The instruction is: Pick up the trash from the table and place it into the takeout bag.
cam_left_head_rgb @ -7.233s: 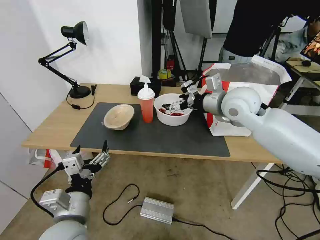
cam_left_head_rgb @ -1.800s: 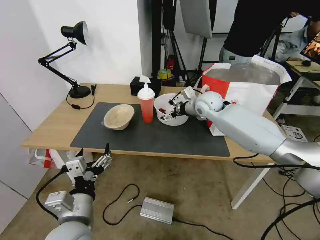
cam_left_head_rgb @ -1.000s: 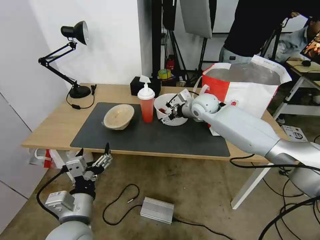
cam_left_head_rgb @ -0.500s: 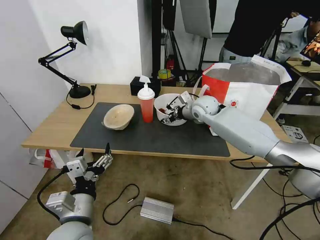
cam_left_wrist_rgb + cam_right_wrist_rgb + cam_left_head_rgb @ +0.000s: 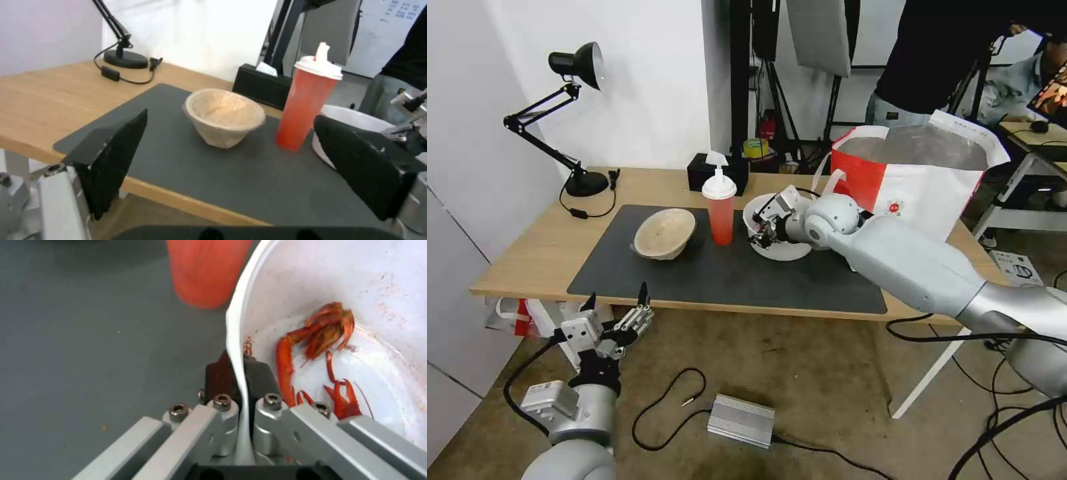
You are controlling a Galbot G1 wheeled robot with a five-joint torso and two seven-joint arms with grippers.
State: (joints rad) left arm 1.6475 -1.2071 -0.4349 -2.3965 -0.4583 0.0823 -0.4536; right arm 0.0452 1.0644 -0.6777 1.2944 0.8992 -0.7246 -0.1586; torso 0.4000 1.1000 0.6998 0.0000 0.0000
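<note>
Jaws of our right gripper (image 5: 239,373) pinch the thin rim of the white bowl (image 5: 790,250), tilted on the mat beside the cup (image 5: 720,212); we judge it light, flexible, its scraps (image 5: 320,336) loose, while our left gripper (image 5: 617,319) hangs wide in front of the table (image 5: 527,247).

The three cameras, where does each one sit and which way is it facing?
Head view: high on the robot, looking forward and down at the table; both arms show, the right gripper at the white bowl.
Left wrist view: in front of the table edge, looking across at the beige bowl and red cup between the left gripper's open jaws.
Right wrist view: at the bowl's rim, jaws clamped on it.
All three share the white bowl and red cup.
</note>
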